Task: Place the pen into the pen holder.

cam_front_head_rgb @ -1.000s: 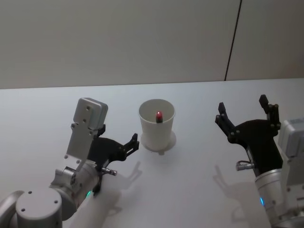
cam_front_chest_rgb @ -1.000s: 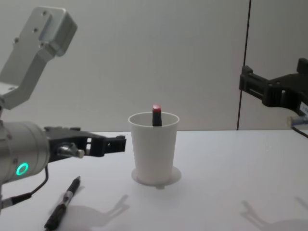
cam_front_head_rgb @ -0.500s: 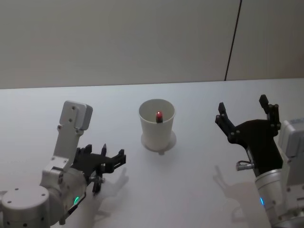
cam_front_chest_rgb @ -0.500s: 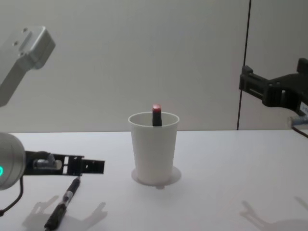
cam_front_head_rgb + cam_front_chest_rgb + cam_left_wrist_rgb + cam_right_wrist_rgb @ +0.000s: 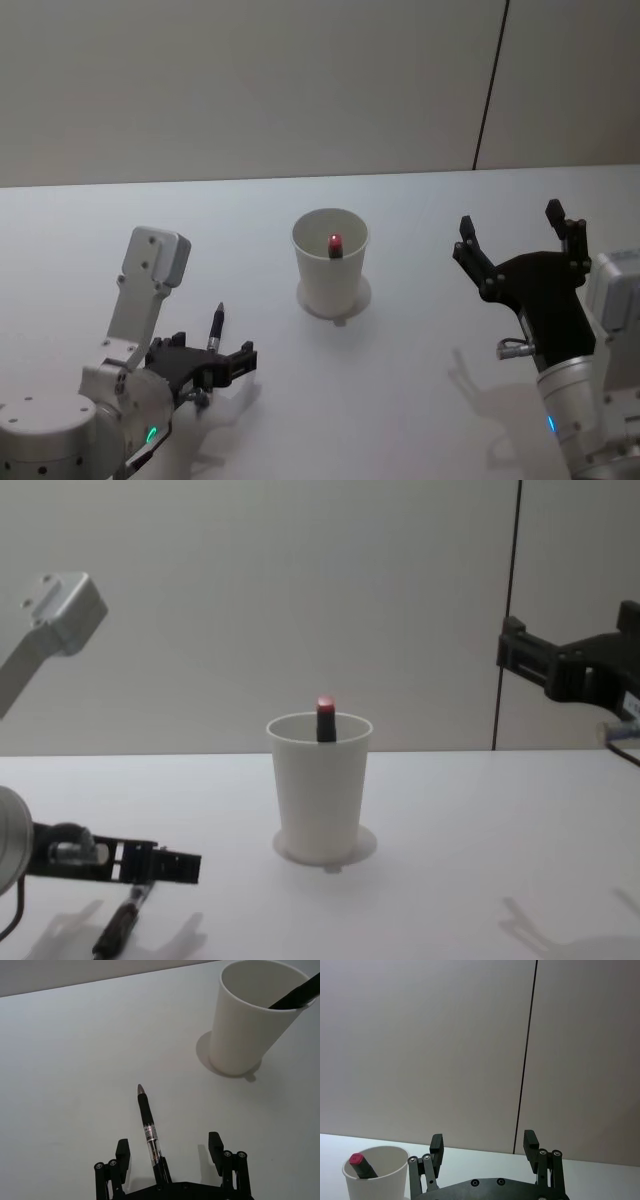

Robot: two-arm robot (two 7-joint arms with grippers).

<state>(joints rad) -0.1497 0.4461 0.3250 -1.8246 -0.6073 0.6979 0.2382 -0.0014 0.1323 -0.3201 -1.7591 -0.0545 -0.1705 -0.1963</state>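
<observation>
Straddling pen (image 5: 148,1130), left tool (image 5: 169,1142) wide open

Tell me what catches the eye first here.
A white cup stands in the middle of the table with a red-capped marker leaning inside. The left gripper sits low at the table, open, a black pen lying between its jaws. The right gripper hangs open, raised on the right.
</observation>
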